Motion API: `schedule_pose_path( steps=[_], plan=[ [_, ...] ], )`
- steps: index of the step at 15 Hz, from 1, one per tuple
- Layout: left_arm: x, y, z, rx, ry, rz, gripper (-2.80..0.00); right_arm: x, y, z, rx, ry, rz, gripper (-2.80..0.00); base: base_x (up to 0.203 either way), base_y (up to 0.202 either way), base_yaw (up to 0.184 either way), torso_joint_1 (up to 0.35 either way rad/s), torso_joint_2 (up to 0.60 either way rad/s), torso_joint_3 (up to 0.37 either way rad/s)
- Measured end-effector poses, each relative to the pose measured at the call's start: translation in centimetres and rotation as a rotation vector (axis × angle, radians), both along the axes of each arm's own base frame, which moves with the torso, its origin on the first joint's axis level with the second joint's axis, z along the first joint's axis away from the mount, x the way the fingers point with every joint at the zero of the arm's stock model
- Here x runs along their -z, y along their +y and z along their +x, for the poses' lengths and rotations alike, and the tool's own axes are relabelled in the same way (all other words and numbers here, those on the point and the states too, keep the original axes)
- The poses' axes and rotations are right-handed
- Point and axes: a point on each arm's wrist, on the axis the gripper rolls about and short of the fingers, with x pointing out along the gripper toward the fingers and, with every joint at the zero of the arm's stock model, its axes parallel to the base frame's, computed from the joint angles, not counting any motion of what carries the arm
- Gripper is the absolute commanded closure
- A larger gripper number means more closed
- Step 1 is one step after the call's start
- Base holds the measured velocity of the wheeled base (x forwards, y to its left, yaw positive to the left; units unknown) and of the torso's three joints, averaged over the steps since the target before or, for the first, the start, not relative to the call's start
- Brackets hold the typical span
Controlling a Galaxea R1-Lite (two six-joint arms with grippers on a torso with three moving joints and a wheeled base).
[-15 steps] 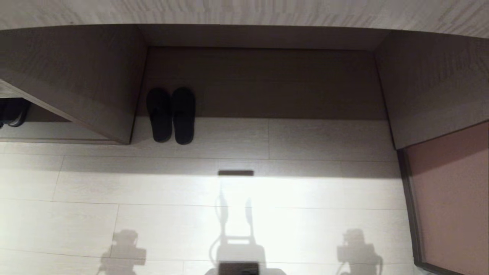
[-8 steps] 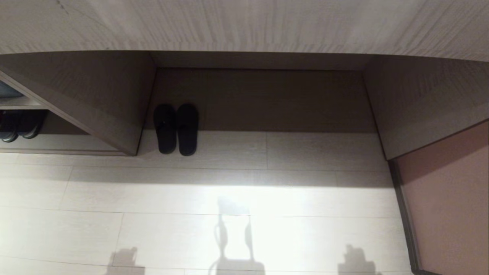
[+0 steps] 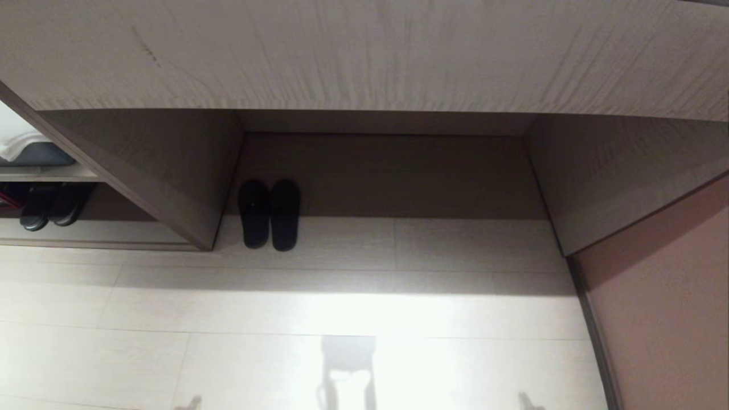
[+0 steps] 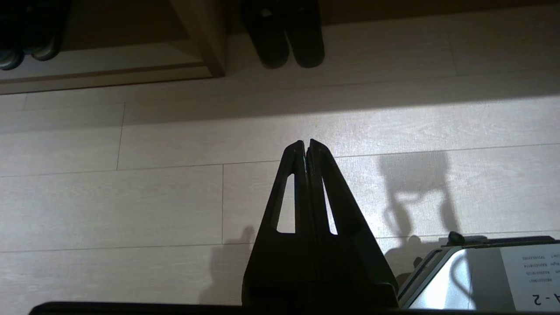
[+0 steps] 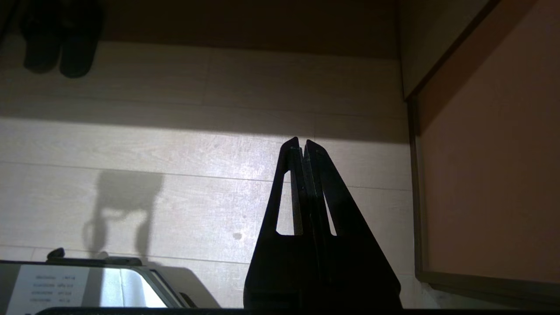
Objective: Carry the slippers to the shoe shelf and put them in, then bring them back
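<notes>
The slippers (image 3: 269,215), a plain black pair, lie side by side on the pale floor, toes in the shadow of the wide desk recess, just right of its left side panel. They also show in the left wrist view (image 4: 284,39) and the right wrist view (image 5: 57,43). The shoe shelf (image 3: 102,233) is the low cubby at the left, with a raised pale base board (image 4: 109,65). My left gripper (image 4: 306,142) hangs shut and empty over bare floor, well short of the slippers. My right gripper (image 5: 302,142) is also shut and empty, further right. Neither arm shows in the head view.
Another dark pair of shoes (image 3: 54,206) stands inside the shoe shelf, with folded cloth on the board above. The desk top (image 3: 364,51) overhangs the recess. A pinkish-brown panel (image 3: 672,319) bounds the right side. My base (image 4: 481,271) sits between the arms.
The whole head view has slid downward, showing more of the desk top and shoe shelf: the camera moved. The slippers and both grippers have kept still.
</notes>
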Motion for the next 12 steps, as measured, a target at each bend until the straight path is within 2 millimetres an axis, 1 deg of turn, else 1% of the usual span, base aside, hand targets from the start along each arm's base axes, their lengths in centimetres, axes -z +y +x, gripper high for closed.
schedule_pose_path(
  steps=[12],
  plan=[
    [0.02, 0.0, 0.02, -0.001, -0.001, 0.0, 0.0, 0.0, 0.0, 0.0, 0.0, 0.0, 0.0, 0.0, 0.0, 0.0, 0.0, 0.002, 0.0, 0.202]
  ],
)
